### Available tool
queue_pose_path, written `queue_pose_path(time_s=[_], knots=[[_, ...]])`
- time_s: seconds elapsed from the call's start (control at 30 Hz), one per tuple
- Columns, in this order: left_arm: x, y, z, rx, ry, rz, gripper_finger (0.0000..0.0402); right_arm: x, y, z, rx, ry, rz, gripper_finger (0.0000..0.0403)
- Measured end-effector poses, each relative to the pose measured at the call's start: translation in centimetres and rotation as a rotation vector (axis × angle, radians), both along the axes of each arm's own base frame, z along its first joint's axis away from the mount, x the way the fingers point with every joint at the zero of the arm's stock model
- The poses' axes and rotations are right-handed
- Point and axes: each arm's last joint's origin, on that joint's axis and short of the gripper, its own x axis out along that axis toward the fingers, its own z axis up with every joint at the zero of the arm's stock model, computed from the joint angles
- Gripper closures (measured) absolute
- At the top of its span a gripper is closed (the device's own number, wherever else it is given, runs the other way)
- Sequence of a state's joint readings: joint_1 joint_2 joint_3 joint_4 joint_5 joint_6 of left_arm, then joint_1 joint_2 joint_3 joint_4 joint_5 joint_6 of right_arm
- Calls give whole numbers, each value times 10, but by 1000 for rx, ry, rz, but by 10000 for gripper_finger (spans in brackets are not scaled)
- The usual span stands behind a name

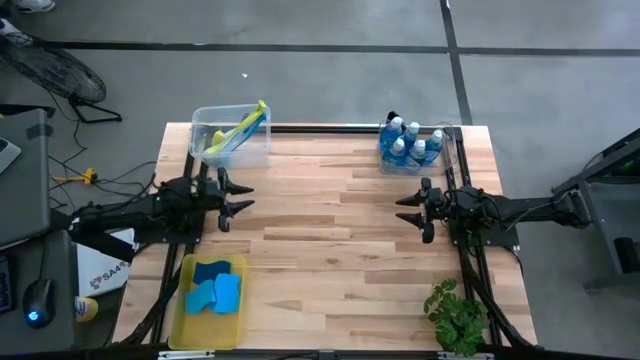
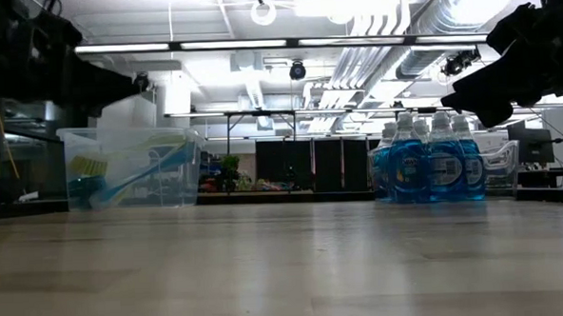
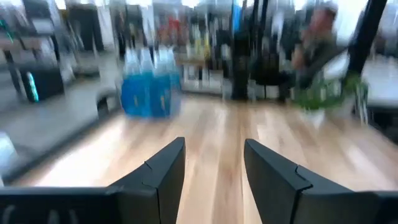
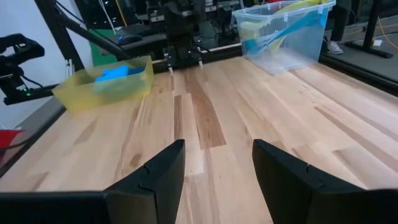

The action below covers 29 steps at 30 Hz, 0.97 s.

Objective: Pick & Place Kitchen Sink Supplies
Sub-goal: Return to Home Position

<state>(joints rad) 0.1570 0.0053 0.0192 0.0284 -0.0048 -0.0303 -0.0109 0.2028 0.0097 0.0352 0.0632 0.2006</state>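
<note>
Blue dish soap bottles with white caps stand upright in a clear bin at the table's far right; they show also in the low view. Yellow-green-handled dish brushes lean inside a clear bin at the far left. Flat blue sponges lie in the yellow tray at the near left. My left gripper hovers open over the table's left side, pointing right. My right gripper hovers open over the right side, pointing left. Neither touches anything.
A clear bin holds the brushes and another clear bin the bottles. The yellow tray sits at the near left corner. A small green plant stands at the near right corner. Bare wood lies between the grippers.
</note>
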Motion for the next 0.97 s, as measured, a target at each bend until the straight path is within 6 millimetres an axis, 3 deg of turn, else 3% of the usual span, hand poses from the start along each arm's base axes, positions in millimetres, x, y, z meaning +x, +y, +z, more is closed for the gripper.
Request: queue_pose_path(time_s=[0.97], knots=[[2,1,-4,-36,58,28,241,0,0,0,0,-2,-1,222]])
